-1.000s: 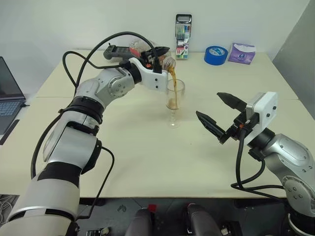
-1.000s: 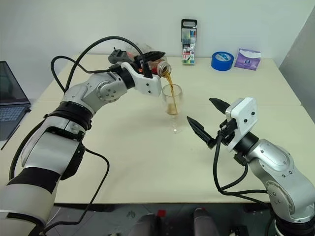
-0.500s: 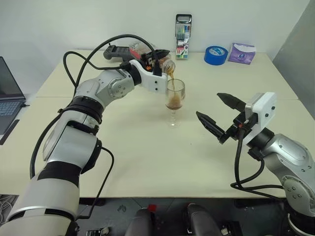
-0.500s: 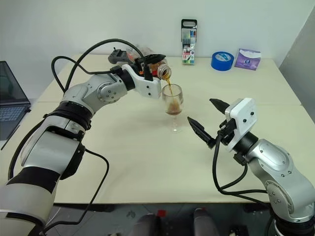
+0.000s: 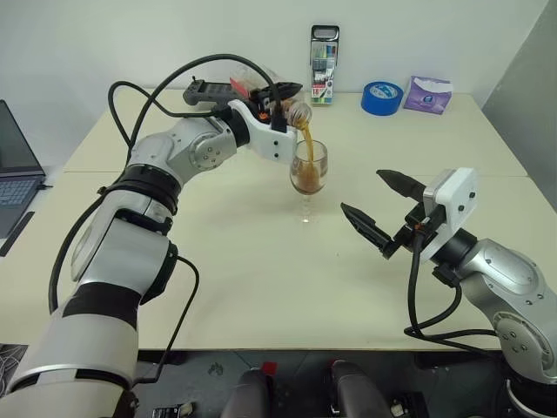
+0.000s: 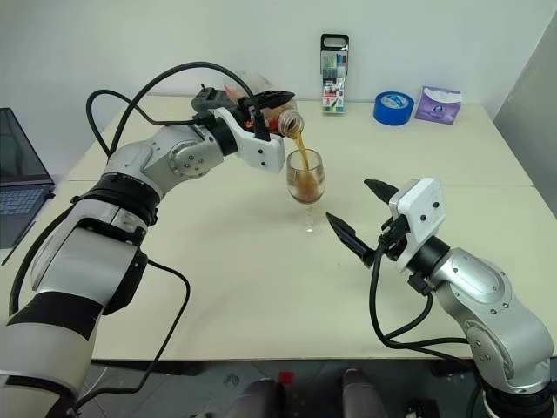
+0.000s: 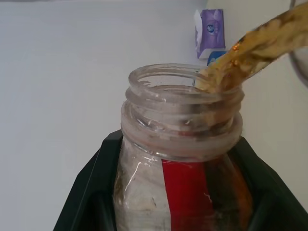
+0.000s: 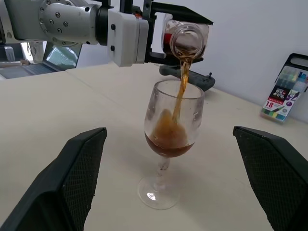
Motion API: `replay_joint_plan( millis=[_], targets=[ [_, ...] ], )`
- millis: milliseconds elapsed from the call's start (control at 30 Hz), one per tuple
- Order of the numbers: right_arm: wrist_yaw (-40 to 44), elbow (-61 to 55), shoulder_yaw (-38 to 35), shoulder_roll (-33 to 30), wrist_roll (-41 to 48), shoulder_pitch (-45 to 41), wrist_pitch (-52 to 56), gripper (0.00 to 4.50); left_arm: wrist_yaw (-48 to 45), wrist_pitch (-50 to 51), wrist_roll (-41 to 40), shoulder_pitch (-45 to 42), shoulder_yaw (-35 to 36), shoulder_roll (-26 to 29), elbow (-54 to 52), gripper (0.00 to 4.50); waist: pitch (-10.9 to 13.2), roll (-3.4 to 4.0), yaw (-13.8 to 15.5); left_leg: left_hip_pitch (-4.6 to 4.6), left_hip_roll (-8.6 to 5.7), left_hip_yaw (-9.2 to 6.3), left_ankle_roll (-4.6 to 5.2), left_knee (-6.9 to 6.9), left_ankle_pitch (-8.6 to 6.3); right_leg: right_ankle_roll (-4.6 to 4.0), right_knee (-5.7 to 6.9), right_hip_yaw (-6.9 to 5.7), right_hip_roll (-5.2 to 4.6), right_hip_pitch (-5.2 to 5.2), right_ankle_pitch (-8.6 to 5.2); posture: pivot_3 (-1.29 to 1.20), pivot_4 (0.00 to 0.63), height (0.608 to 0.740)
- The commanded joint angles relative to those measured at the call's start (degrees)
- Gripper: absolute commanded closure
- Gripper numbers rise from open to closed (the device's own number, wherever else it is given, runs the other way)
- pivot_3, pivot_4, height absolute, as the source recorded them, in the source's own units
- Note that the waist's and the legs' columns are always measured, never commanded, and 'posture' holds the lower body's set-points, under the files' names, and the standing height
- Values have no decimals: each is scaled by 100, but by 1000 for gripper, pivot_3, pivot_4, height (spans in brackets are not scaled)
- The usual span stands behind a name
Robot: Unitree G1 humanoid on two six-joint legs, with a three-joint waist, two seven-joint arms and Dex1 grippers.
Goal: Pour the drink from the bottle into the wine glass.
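Drink (image 8: 182, 77) ran in a thin stream from the tipped bottle (image 8: 185, 38), which our left gripper (image 5: 277, 97) clamped, into the glass (image 8: 168, 144) just below it. We judged pouring midway: bowl partly filled, some left. Our right gripper (image 5: 383, 205) hung open beside the glass.

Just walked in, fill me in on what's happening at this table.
The robot is mid-pour. Its left pincer is shut on the tilted bottle, and a stream of brown drink runs from its mouth into the wine glass, which stands on the table with drink in the bottom of its bowl. The right pincer hangs open beside the glass, apart from it and holding nothing.
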Motion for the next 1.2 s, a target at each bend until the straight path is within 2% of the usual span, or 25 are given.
replay_joint_plan(
  millis=[33, 600, 867, 1033, 1200],
  targets=[
    [45, -75, -1, -31, -16, -53, -101, 0, 182, -34, 15, -248, 11, 90, 43, 2338, 0, 0, -1, 0, -1, 1, 0, 0, 0, 0, 0, 0, 0, 0, 0, 0, 150, 740],
    [48, -44, 20, -27, -103, -47, -124, 0, 477, 0, 193, -454, -156, 96, 292, 2338, 0, 0, 0, 0, -2, 5, 0, 2, 0, 0, 1, 0, 0, 0, 0, 0, 150, 740],
    [78, -5, 20, -3, -148, -101, -135, 0, 363, -2, 22, -381, -62, 42, 278, 2338, 0, 0, 0, 0, -2, 6, 0, 2, 0, 0, 2, 0, 0, 0, 0, 0, 150, 740],
    [-19, 57, -40, 82, -17, -255, 4, 0, -443, -63, -952, -204, 461, -172, 405, 2338, 0, 0, -1, 0, -1, 6, 0, 4, 0, 0, 3, 1, 0, 0, 0, 0, 150, 740],
    [-132, 116, -52, 64, 169, -607, 363, 0, -1888, 493, -2583, 152, 1487, -457, 339, 2338, -1, 1, -15, 0, 3, 5, -1, 9, 0, -1, 7, 1, 0, 0, 1, 0, 150, 740]
  ],
)
